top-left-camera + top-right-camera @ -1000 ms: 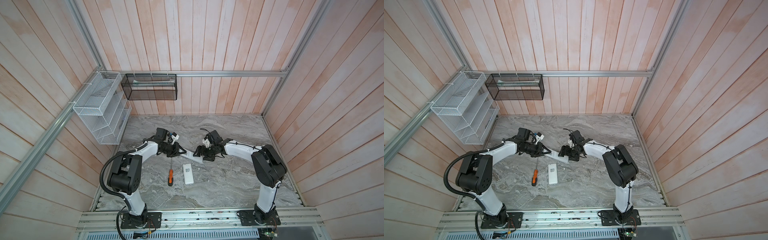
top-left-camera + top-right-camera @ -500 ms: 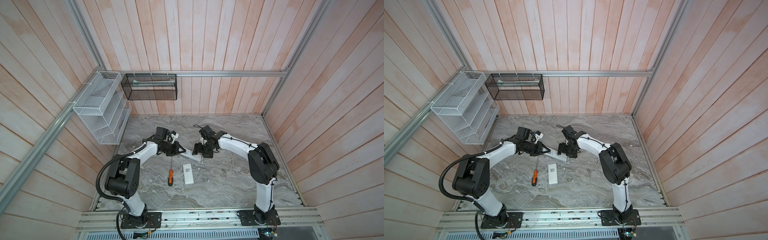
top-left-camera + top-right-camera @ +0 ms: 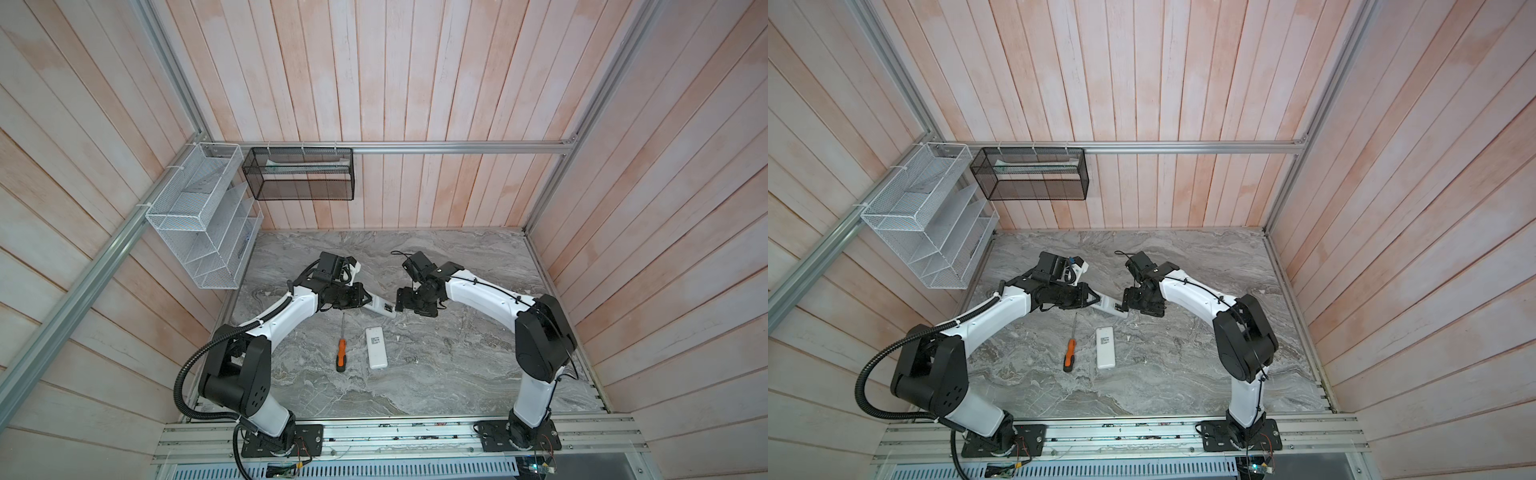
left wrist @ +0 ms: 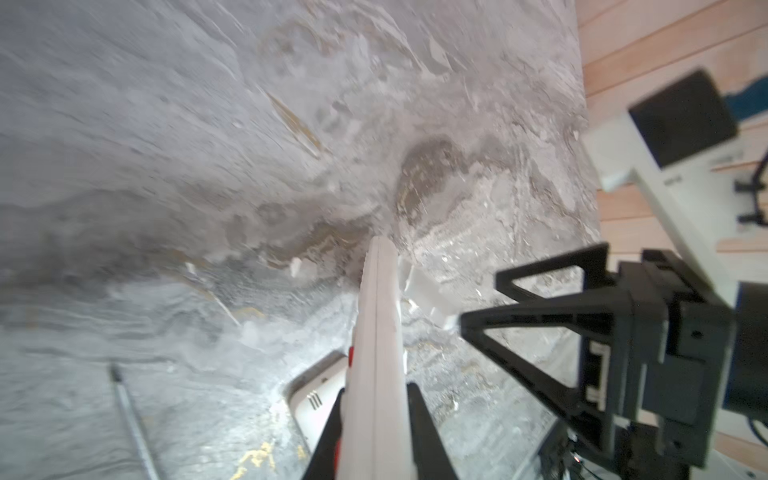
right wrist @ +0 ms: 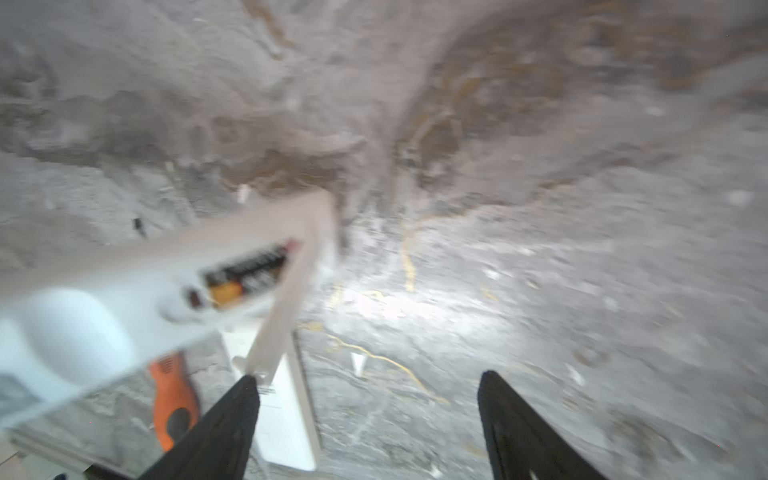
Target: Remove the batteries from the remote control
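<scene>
The battery compartment of the remote control (image 5: pixel 124 282) lay open, and the batteries (image 5: pixel 245 274), dark with a gold end, sat inside it; motion blur hid how many. A white cover (image 5: pixel 291 291) angled away from the compartment's edge. The left gripper (image 4: pixel 376 388) was clamped on the remote, holding it edge-up above the marble table (image 3: pixel 457 353) in both top views. The right gripper (image 5: pixel 368 380) had its jaws wide apart with nothing between them. One fingertip was right at the cover's free end, though blur made contact impossible to judge. On the back wall a black mesh basket (image 3: pixel 299 183) held something long and pale, too small to identify. A white wire rack (image 3: pixel 199 216) hung on the left wall, its contents unclear. Below the held remote, a second remote (image 3: pixel 376 348) lay flat on the table. An orange-handled screwdriver (image 3: pixel 341 353) lay just beside it, the two nearly parallel and apart. Both lay near the grippers, on the side towards the arm bases.
</scene>
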Tool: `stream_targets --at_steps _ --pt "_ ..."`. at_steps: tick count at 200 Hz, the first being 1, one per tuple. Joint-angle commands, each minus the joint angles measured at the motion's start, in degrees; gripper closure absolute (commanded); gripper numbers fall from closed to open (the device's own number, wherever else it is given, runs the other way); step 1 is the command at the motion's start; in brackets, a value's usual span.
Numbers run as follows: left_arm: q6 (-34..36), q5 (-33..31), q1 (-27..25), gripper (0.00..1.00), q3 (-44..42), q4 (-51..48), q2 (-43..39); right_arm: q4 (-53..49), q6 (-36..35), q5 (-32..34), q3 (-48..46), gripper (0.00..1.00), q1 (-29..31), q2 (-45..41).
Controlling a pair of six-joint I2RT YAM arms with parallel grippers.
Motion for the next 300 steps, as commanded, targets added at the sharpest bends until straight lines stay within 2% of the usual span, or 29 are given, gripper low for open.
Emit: stream_targets --at_steps 1,60,90,125,157,190,262,300 --pt "3.00 -12.22 1.43 1.00 0.10 -4.51 0.07 -6.29 -0.89 3.56 -3.63 0.15 -2.64 -1.45" --pt "2.13 -7.18 1.46 1.00 -0.49 -2.92 0.67 13.19 -2.64 -15.31 -9.12 0.11 -5.93 -7.76" --pt "1.83 -4.44 1.87 1.00 -1.08 -2.33 0.93 17.21 -3.17 -19.32 -9.45 0.10 -7.09 -7.46" --pt "0.26 2.53 4.16 1.00 -2.83 0.16 1.19 24.44 -1.59 -24.14 -11.71 0.10 -9.16 -8.37" --pt "-0.39 9.75 6.23 1.00 -3.87 2.10 2.53 25.72 -3.35 -23.99 -10.80 0.10 -10.18 -8.79" --pt "0.26 16.44 8.70 1.00 -2.85 1.24 8.44 25.02 -4.31 -23.63 -10.04 0.10 -11.09 -9.49" --pt "1.46 19.91 10.08 0.98 1.47 -0.55 17.27 25.32 -3.70 -23.95 -13.44 0.10 -11.19 -11.82" --pt "0.64 21.98 10.13 0.86 1.05 0.41 20.70 24.54 -4.11 -23.64 -14.42 0.10 -11.18 -12.74"
